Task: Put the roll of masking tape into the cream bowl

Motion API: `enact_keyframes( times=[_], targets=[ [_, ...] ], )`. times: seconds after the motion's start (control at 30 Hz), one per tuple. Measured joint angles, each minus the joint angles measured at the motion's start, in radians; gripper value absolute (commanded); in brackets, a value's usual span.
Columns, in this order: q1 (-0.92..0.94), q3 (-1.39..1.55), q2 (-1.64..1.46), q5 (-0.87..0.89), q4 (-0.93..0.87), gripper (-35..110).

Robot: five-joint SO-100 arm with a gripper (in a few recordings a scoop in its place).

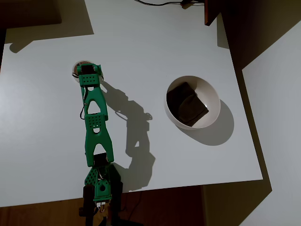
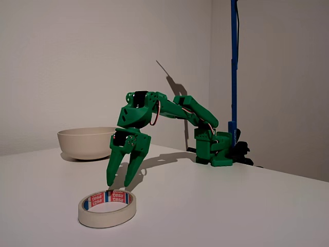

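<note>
Holding nothing | dark block (image 1: 187, 103) in cream bowl (image 1: 212, 93) | tape roll (image 2: 107, 207) outside on table (image 1: 141, 42)

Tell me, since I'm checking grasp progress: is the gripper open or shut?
Open. In the fixed view the gripper has its two fingers spread apart with a gap between them, hovering just above the roll of masking tape, not touching it.

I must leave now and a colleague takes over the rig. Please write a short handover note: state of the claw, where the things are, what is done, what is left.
Claw: open, empty, fingertips pointing down just above the tape's far edge, not touching it in the fixed view.
Roll of masking tape: lies flat on the white table, far from the bowl.
Cream bowl: upright, holds a dark brown block.
Done: approach to the tape.
Left: lower, grip the roll, carry it over, drop it into the bowl.
</note>
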State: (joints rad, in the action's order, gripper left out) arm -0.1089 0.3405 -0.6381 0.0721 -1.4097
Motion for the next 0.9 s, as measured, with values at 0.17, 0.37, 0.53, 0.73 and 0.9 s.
enact_keyframes(
  times=[0.17,0.37,0.53,0.73,0.9],
  targets=[
    [-0.012,0.0,0.0,0.023,0.0,16],
    [-0.012,0.0,0.032,0.028,0.0,16],
    [-0.012,0.0,0.048,0.046,0.0,16],
    [-0.021,-0.002,0.067,0.061,-0.023,14],
    [-0.032,-0.008,0.094,0.064,-0.035,12]
  ],
)
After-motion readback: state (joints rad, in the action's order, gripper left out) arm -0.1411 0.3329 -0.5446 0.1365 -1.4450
